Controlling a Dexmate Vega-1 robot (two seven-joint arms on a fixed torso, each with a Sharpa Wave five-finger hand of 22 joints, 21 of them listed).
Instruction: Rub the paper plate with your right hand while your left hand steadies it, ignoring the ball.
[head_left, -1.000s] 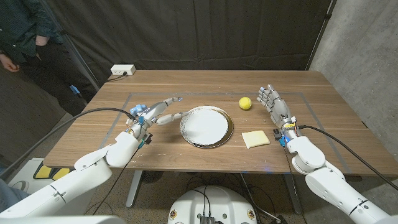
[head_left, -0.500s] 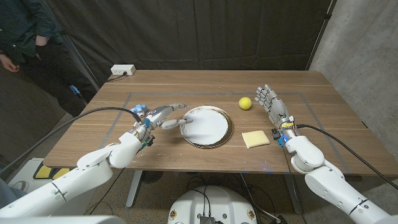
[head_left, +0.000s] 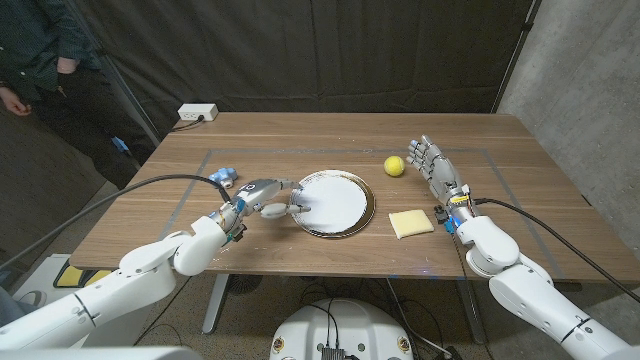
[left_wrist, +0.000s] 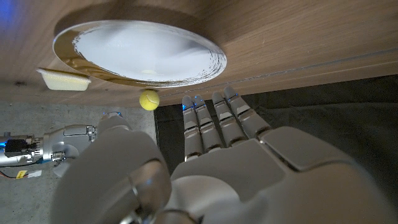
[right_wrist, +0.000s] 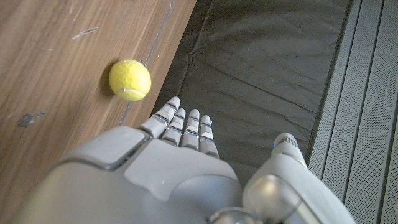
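- The surface (head_left: 520, 215) is a wooden table; the paper plate (head_left: 335, 203) lies flat near its middle, a white disc with a darker rim, so the work area sits between the two arms.
- The paper plate looks light and likely to skate on the wood, so I judge the step in hand to be getting it pinned before any rubbing begins.
- The left hand (head_left: 268, 195) is at the plate's left edge with its fingers extended toward the rim and holding nothing; from the head view I cannot tell whether the fingertips press on the rim or hover just above it.
- To do this well, the left hand should settle its fingertips down onto the rim and press straight down, not push sideways, which would slide the plate toward the sponge.
- The right hand (head_left: 437, 170) stands upright and spread at the right side of the surface, holding nothing, well apart from the plate.
- It should wait for a firm hold, then come across low and lay its fingers on the white centre, rubbing with light pressure.
- A pale yellow sponge (head_left: 411, 223) lies just right of the plate, in the right hand's likely path; pass over it.
- The ball (head_left: 395, 166), yellow, sits near the right hand's fingertips and should be left alone.
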